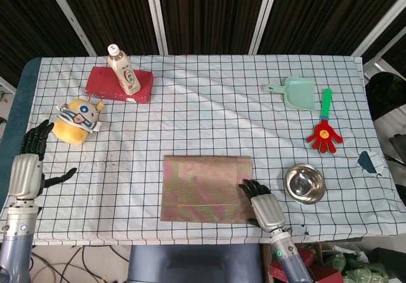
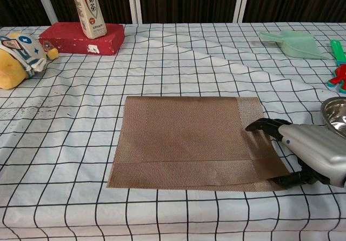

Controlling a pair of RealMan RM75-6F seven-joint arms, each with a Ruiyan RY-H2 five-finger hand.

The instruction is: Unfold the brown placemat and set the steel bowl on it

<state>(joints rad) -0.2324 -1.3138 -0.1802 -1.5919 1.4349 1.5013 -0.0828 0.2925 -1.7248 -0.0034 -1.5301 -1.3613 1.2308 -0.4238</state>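
The left hand (image 1: 28, 169) hovers above the far left edge of the counter (image 1: 209, 105), fingers apart, holding nothing. The brown placemat (image 1: 206, 188) lies in the middle, near the front edge, still folded w/ a doubled strip along its front. The right hand (image 1: 263, 207) sits at the mat's right edge, fingers on it, but I can't tell if it's pinching the mat or not. The steel bowl (image 1: 304, 183) is just beside that hand, to the right. What could go wrong: the mat may slip from the fingers, or the arm may bump the bowl.
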